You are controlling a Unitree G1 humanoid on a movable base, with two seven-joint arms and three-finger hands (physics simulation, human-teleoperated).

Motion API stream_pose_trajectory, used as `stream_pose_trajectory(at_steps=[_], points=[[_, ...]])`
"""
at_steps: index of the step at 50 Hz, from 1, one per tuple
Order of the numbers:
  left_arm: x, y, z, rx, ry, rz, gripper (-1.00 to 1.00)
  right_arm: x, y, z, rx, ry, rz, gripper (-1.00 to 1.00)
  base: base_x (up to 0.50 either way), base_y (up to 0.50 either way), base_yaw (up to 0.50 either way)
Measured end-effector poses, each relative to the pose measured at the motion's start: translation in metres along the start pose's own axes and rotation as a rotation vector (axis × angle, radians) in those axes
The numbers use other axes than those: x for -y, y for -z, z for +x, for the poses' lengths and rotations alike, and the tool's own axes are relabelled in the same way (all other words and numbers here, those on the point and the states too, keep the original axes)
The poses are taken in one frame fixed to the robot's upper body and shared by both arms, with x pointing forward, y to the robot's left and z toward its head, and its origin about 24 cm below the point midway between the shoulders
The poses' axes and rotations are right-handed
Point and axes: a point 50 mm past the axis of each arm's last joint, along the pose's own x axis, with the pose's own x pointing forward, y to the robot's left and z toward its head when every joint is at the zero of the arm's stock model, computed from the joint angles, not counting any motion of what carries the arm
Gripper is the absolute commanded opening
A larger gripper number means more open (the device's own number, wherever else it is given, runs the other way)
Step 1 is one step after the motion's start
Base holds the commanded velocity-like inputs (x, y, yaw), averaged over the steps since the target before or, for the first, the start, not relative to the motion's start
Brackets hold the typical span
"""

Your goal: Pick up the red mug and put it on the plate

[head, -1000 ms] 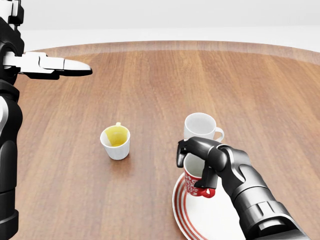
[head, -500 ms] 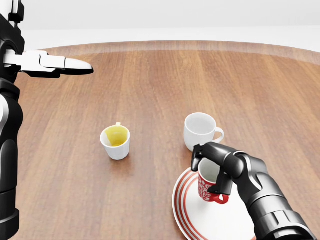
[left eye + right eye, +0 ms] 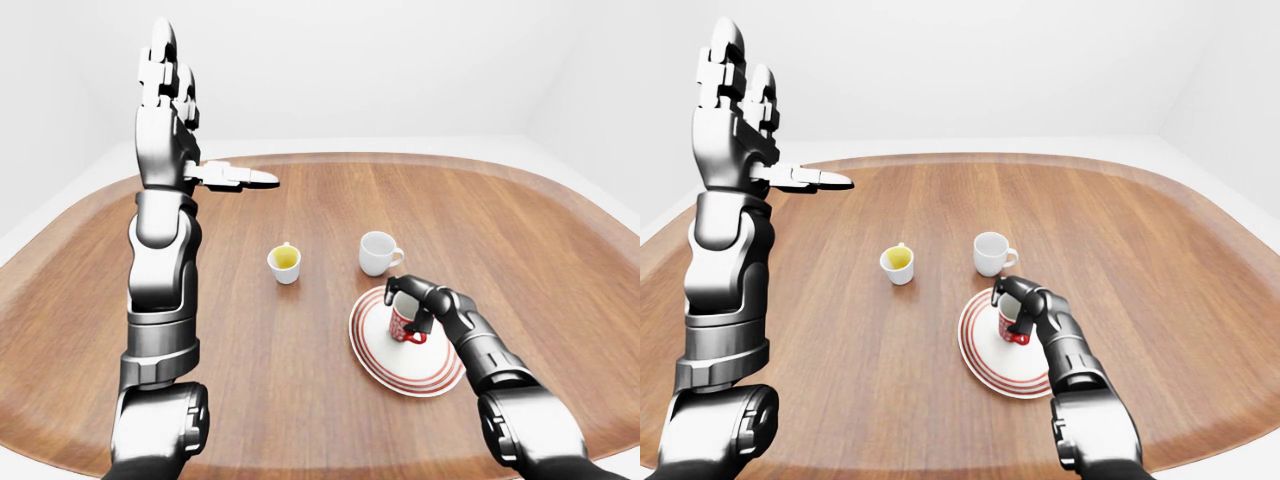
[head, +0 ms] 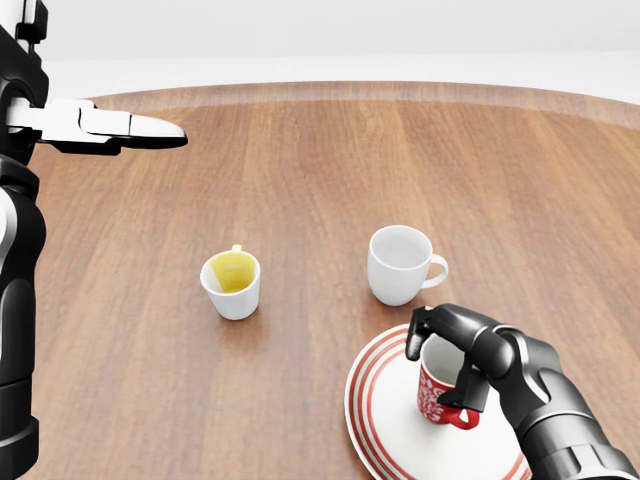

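The red mug [image 4: 441,392], white inside with a red handle, stands over the middle of the white plate with red rings [image 4: 380,420] at the bottom right of the head view. My right hand [image 4: 445,355] is shut on the mug, its dark fingers wrapped over the rim and the side. Whether the mug's base touches the plate I cannot tell. My left hand [image 3: 165,75] is raised high at the upper left of the left-eye view, open and holding nothing, with one finger [image 4: 130,127] pointing sideways.
A white mug [image 4: 402,263] stands just above the plate in the head view. A small white cup with a yellow inside [image 4: 232,284] sits to its left. The brown wooden table [image 4: 300,170] stretches away to a curved far edge.
My right hand has carried the red mug rightward and down the picture, from the plate's left rim to over its middle. The left arm has stayed raised.
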Motion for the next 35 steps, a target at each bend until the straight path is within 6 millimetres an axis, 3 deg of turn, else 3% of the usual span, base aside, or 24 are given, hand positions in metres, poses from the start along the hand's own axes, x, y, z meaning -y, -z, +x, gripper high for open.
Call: stream_pose_trajectory(at_steps=[13,14,15,35], points=[[-0.0003,-0.0020,-0.0005,0.009,0.000,0.000,1.00,-0.0038,0.0001,0.0017,-0.005,-0.007,0.005,-0.96,0.00,0.00,0.00],[-0.0003,-0.0021,-0.0006,0.009,0.000,0.000,1.00,-0.0037,-0.0001,0.0018,-0.005,-0.003,0.008,0.25,0.00,0.00,0.00],[-0.0002,-0.0021,-0.0006,0.009,0.001,0.000,1.00,-0.0033,-0.0004,0.0019,-0.001,0.009,0.033,1.00,0.00,0.00,0.00],[-0.0002,-0.0045,0.0001,0.019,0.001,0.002,1.00,0.0038,-0.0004,0.0017,0.009,0.106,0.172,1.00,0.00,0.00,0.00]])
